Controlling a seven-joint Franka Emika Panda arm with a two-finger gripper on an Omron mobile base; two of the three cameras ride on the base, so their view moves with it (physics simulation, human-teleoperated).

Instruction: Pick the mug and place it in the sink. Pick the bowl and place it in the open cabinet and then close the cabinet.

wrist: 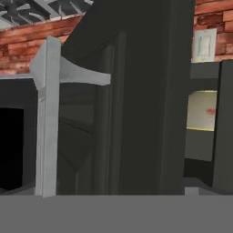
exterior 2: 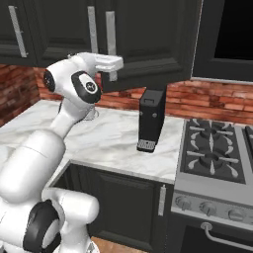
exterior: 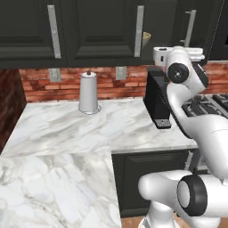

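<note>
1. Closing the black flat-panel upper wall cabinet (exterior 2: pixel 148 44) looks like the step in hand: cream-beige bowl (wrist: pixel 202 110) already sits on the dark inner shelf, seen past the door edge in the hand view, with its rim also peeking out beside the door in the left base view (exterior: pixel 146 36)
2. Left of scene: white paper towel roll on a stand (exterior: pixel 88 92) and white marble counter (exterior: pixel 67 129), well apart from the work, ignore
3. Centre: half-open black cabinet door (wrist: pixel 132 91) with long silver bar handle (wrist: pixel 45 118) sits close in front of the hand camera; best to push flat on the door's outer face near the handle side, far from the hinge, and sweep along the door's arc until flush
4. Keep the wrist clear of the tall black coffee machine (exterior 2: pixel 150 121) below and don't hook the handle
5. Right: black gas stove with grates (exterior 2: pixel 215 148), not involved
6. White two-finger gripper (exterior 2: pixel 109 63) is up at the door's lower edge, jaws spread wide, holding nothing; contact with the door can't be told
7. Mug and sink not visible from here
</note>
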